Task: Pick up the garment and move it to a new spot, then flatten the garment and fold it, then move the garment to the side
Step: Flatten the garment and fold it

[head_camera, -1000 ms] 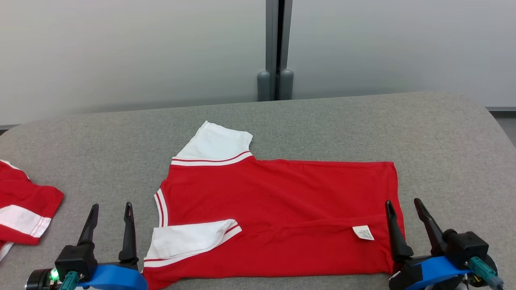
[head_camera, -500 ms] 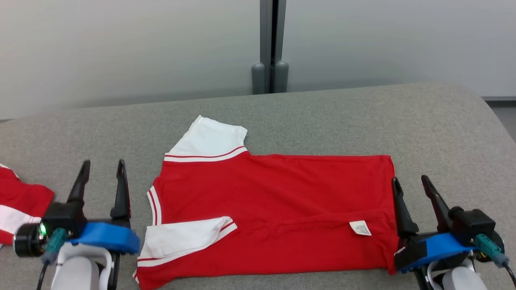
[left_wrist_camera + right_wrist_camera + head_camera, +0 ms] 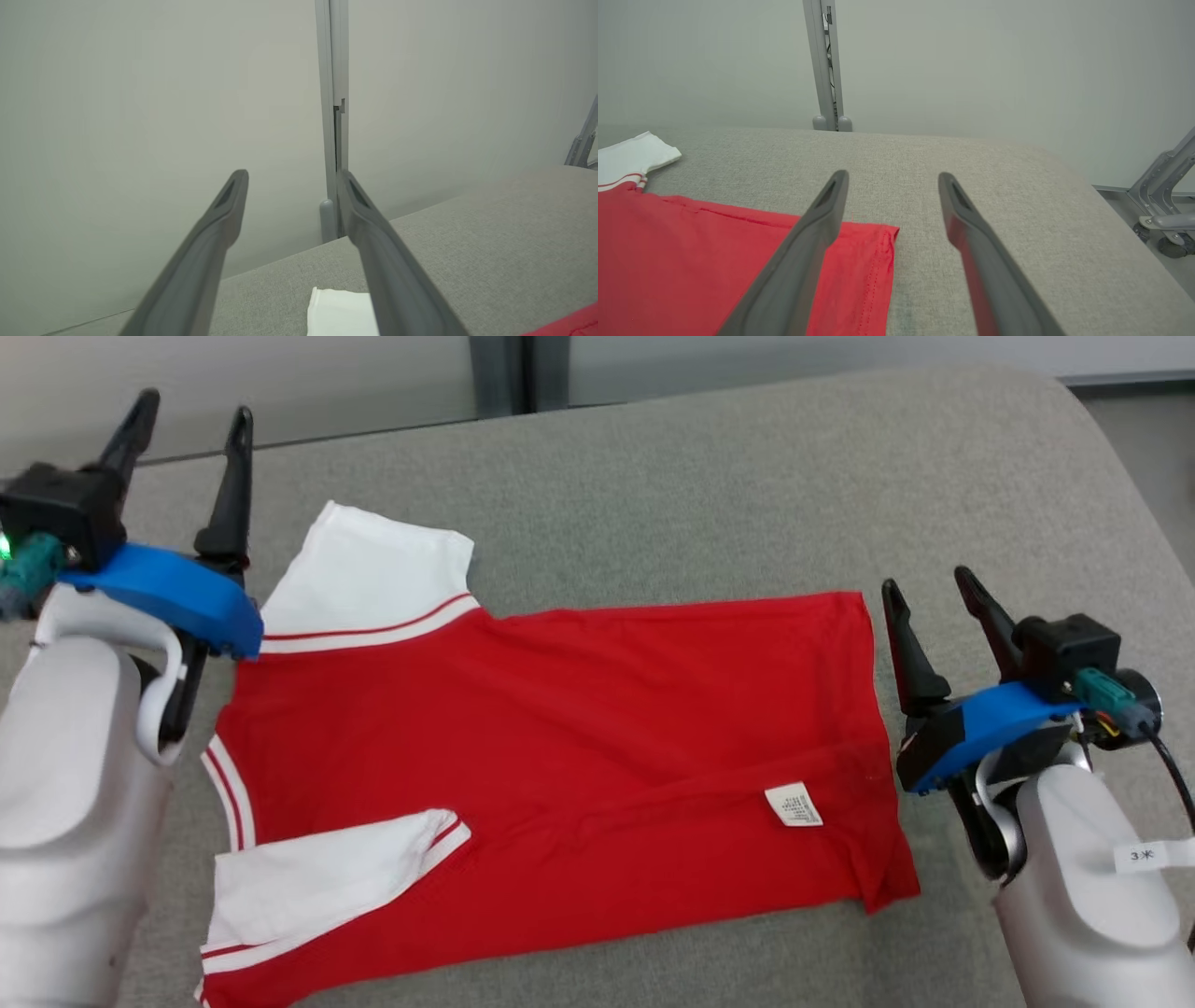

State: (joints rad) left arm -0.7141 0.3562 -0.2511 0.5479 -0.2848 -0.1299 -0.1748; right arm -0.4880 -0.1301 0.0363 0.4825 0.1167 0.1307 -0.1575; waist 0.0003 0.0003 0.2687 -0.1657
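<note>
The right gripper point(image 3: 924, 581), spread and empty, hovers just beside the hem point(image 3: 864, 709) of the red white-sleeved T-shirt point(image 3: 560, 728), which lies flat on the grey worktop point(image 3: 700, 504) between it and the left gripper point(image 3: 196, 406), likewise spread and empty, beside the far white sleeve point(image 3: 373, 569).

- I see a grey fabric-covered table point(image 3: 747, 485), its far edge running up to the grey post point(image 3: 509, 373).
- A red garment point(image 3: 560, 728) with white sleeves lies flat on it, nearer me than the post, white label point(image 3: 794, 805) facing up.
</note>
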